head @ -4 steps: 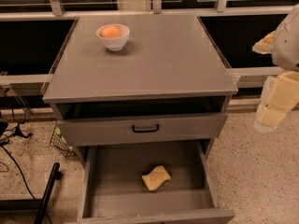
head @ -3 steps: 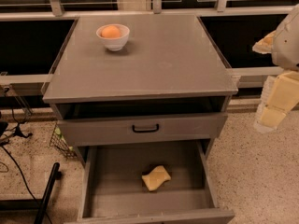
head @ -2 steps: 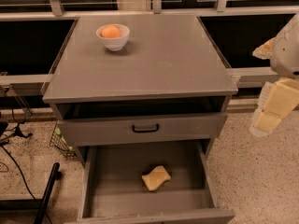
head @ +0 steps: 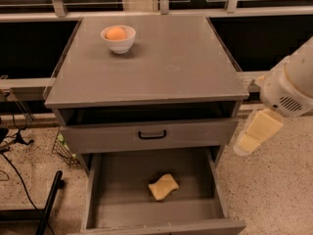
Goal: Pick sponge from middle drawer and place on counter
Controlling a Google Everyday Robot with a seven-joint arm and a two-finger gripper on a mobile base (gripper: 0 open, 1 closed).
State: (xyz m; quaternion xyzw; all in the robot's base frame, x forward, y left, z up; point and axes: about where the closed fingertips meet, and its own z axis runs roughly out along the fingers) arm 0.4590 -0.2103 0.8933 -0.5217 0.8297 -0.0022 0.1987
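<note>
The sponge lies in the open drawer while the gripper hangs right of the counter, well apart, open and empty.

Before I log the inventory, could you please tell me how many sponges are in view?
1. The sponge lies on the open drawer's floor. The pale yellow gripper hangs right of the cabinet, outside the drawer, and is not one. Others could be hidden inside the cabinet.

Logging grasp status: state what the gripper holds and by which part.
Nothing. The gripper hangs at right, apart from the sponge lying in the open drawer.
</note>
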